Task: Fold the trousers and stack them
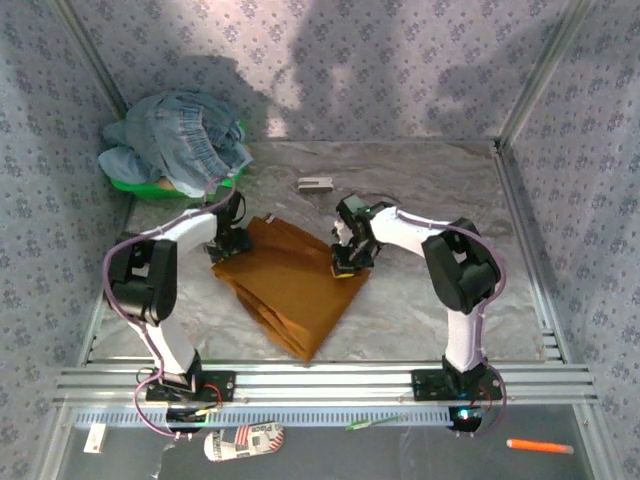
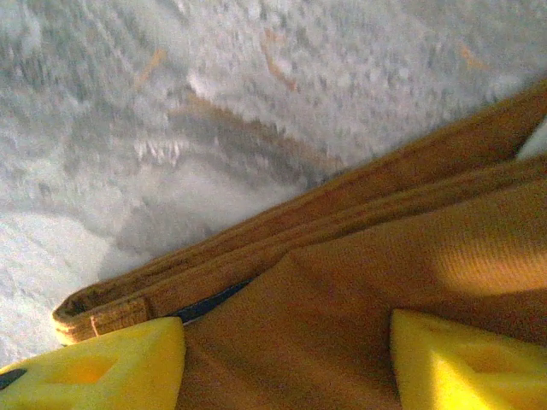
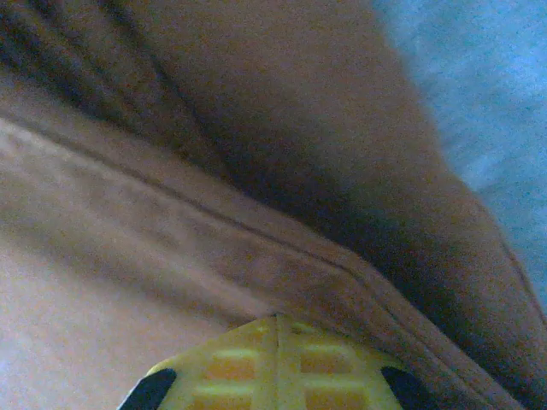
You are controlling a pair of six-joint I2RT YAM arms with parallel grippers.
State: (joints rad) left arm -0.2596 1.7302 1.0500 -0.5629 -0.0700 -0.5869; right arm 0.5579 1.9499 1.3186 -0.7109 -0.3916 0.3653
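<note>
One pair of trousers (image 1: 295, 285) lies folded flat.

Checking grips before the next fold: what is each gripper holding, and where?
Left gripper open over the trousers, holding nothing. Right gripper shut at their right corner; pinch unclear.

Trousers (image 1: 295, 285): matt ochre cloth, finely ribbed weave, soft. Desk (image 1: 440, 300): crinkled, dull grey covering. My left end effector (image 2: 282, 380): pads (image 2: 102, 367) matt yellow moulded plastic.
</note>
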